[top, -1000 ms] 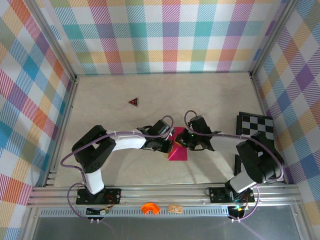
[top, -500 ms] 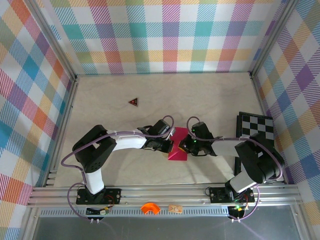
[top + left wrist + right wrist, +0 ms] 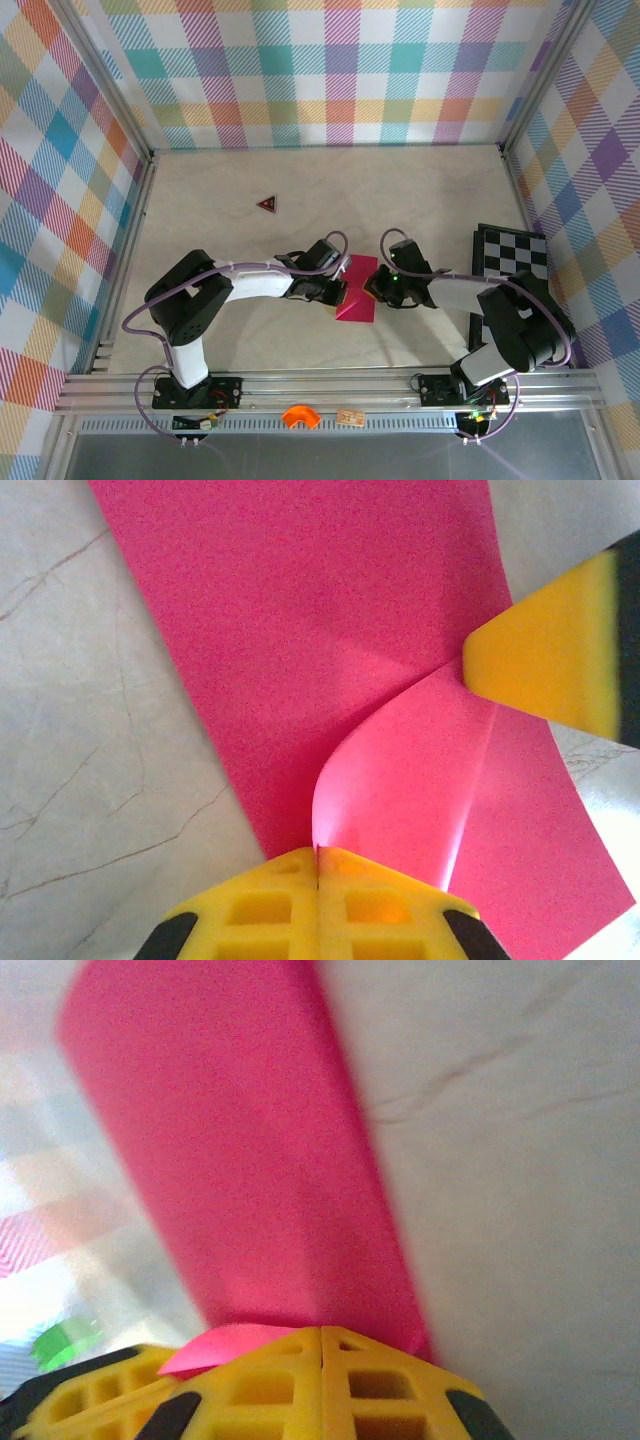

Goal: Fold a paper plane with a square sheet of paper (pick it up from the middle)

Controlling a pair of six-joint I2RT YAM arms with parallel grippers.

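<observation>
Sheet [image 3: 300, 630] edge in left fingers [image 3: 260, 905], table [image 3: 400, 190] open

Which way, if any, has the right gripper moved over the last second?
Yes. The right gripper has drifted slightly rightward, toward the checkerboard, and a little lower in the top view, shut and pressing on top of the square sheet of paper.

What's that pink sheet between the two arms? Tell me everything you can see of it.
The square sheet of paper is thin, plain magenta-pink, lying on the pale table between both arms. It is partly folded: one flap curls up off the flat layer in a soft, uncreased bend. The left gripper pinches that flap's edge in shut jaws; the right gripper, also shut, presses on top of the sheet near the opposite edge.
</observation>
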